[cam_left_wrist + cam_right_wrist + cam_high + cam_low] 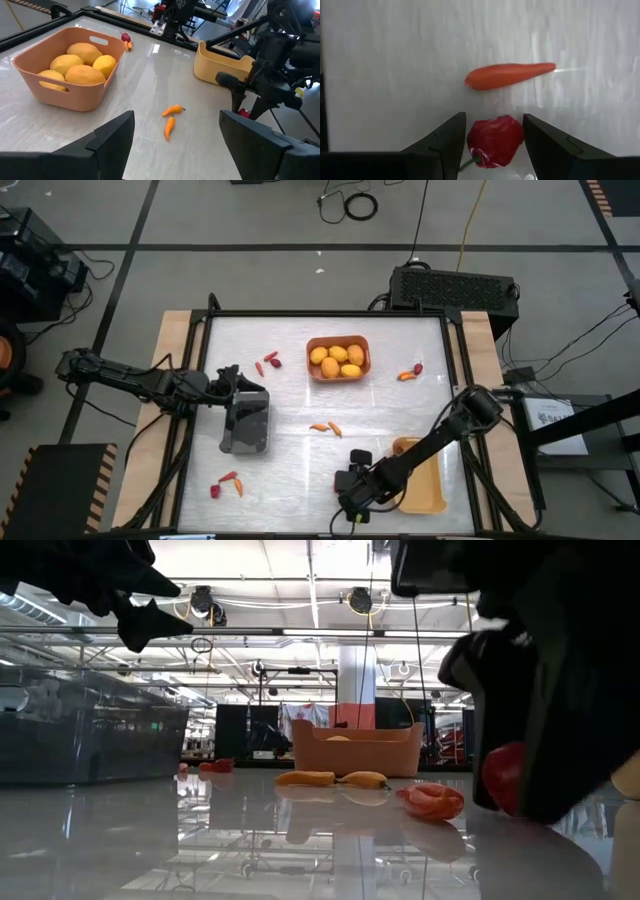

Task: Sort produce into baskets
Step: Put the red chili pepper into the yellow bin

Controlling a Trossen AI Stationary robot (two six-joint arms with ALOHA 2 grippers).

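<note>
Now the right gripper point(494, 145) has a red pepper point(495, 140) between its fingers.

From above, the right arm reaches to the table's near edge beside the yellow basket point(420, 480), while the left gripper point(232, 380) hovers spread over the dark grey basket point(247, 423); the orange basket point(338, 358) holds yellow-orange fruits point(338, 360). Low down, a red pepper point(505, 778) shows at the right gripper, an orange chili point(432, 800) close by. Left wrist: wide-open fingers, nothing held, two orange chilies point(171, 120) on the table. Right wrist: jaws part open around the pepper, a chili point(510, 76) just beyond it.
</note>
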